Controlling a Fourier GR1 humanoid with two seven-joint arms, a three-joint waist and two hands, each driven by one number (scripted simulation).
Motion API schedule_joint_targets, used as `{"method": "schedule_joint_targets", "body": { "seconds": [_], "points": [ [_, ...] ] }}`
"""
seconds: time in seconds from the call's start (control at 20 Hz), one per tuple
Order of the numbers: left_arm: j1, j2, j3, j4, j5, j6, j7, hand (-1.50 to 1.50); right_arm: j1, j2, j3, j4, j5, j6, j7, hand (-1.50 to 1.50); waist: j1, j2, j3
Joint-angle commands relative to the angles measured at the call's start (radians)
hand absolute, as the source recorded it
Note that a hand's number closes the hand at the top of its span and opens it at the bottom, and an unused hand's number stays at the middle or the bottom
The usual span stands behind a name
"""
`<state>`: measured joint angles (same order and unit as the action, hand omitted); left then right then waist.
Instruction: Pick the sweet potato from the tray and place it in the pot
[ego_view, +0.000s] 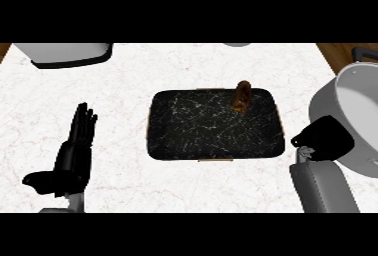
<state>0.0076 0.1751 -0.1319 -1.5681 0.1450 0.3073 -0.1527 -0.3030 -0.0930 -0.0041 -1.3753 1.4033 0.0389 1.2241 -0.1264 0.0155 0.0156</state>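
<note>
Sweet potato: the brown sweet potato (242, 96) stands upright near the far right corner of the tray, untouched by either hand, so the pick is not yet made.
Tray: the black marbled tray (215, 126) with a wooden rim sits mid-table, between the two hands.
Pot: the grey pot (353, 117) lies at the right edge, mouth open, on the right hand's side, which favours that hand for the transfer.
Right hand: the right hand (325, 139) hovers between tray and pot, fingers curled inward, holding nothing.
Left hand: the left hand (74, 150) rests left of the tray, fingers straight, empty.
Table: white marbled table (184, 65); a grey container (65, 53) sits at its far left corner.
Room: brown wood shows past the table's far corners.
</note>
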Motion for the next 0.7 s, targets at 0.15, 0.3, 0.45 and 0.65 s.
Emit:
{"method": "schedule_joint_targets", "body": {
  "seconds": [0.15, 0.3, 0.45, 0.65],
  "points": [
    [0.004, 0.007, 0.005, -0.023, 0.005, -0.008, -0.013, 0.0, -0.121, -0.1, -0.434, 0.078, -0.04, -0.038, 0.239, 1.5, 0.053, 0.03, -0.009],
    [-0.005, 0.003, -0.018, -0.028, -0.002, -0.024, -0.019, 0.0, -0.181, -0.185, -0.547, 0.13, 0.029, -0.042, 0.262, 1.5, 0.106, 0.039, -0.014],
    [-0.02, 0.005, -0.035, -0.038, -0.006, -0.039, -0.022, 0.0, -0.232, -0.28, -0.632, 0.189, 0.108, -0.023, 0.263, 1.5, 0.155, 0.051, -0.016],
    [-0.044, 0.0, -0.057, -0.039, -0.008, -0.055, -0.015, 0.0, -0.284, -0.377, -0.733, 0.273, 0.222, 0.024, 0.263, 1.5, 0.196, 0.062, -0.017]
  ]
}}
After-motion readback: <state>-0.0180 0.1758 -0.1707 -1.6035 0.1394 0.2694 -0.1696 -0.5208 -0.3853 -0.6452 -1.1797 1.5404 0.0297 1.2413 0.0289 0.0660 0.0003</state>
